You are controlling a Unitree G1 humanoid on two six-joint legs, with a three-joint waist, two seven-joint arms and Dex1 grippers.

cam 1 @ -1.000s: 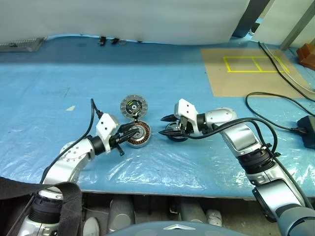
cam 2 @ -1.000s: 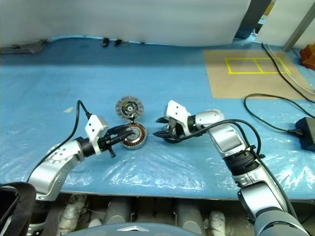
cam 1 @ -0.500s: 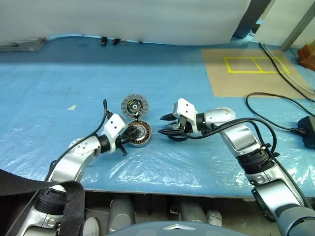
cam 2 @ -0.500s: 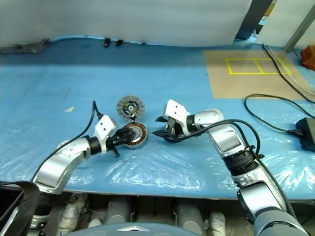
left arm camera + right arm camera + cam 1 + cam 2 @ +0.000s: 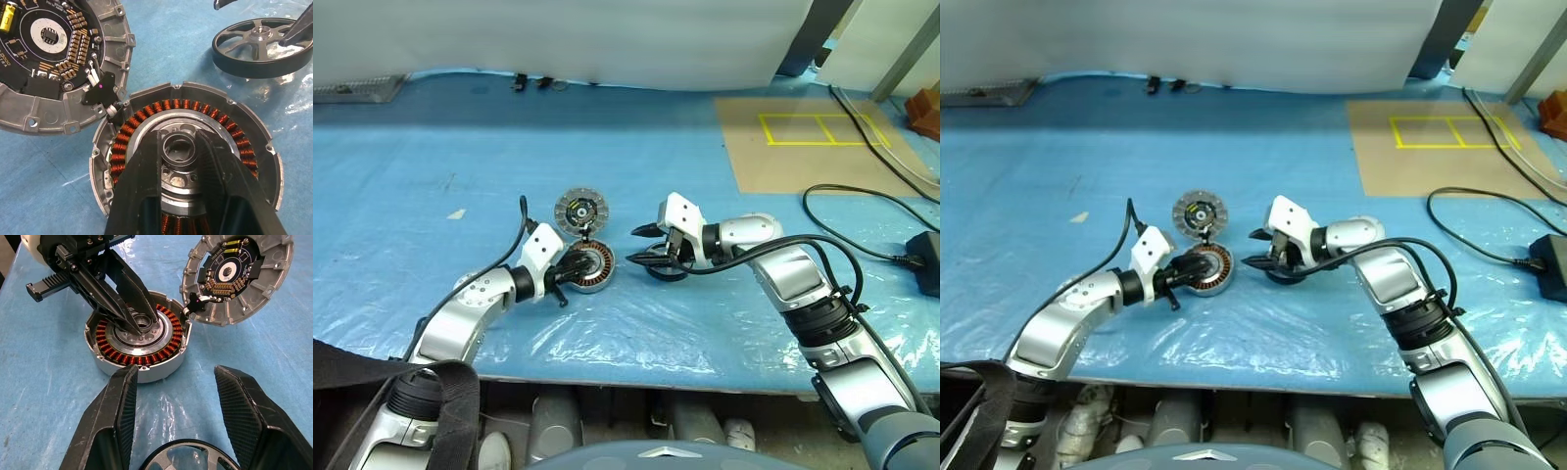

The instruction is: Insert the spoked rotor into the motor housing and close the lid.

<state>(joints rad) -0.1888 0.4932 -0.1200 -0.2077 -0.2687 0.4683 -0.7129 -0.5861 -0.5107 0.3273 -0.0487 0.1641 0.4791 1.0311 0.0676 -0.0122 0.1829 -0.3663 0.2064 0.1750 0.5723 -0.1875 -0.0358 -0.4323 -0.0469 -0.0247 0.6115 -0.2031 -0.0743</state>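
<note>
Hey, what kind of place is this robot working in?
Probably a lab or workshop bench: a table under a blue plastic sheet, a taped yellow rectangle on a brown board, loose black cables, and a disassembled motor housing.

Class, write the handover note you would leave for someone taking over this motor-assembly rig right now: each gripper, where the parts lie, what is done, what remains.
Left gripper: fingers close together over the central hub of the motor housing, which sits on the blue sheet; whether they pinch it is unclear.
Right gripper: open, its fingers either side of the spoked rotor, which lies flat on the sheet to the right of the housing, not lifted.
Lid: behind the housing, circuit face up, its rim touching or overlapping the housing's rim.
Done: nothing inserted yet.
Left: grasp the rotor, seat it in the housing, close the lid.
</note>
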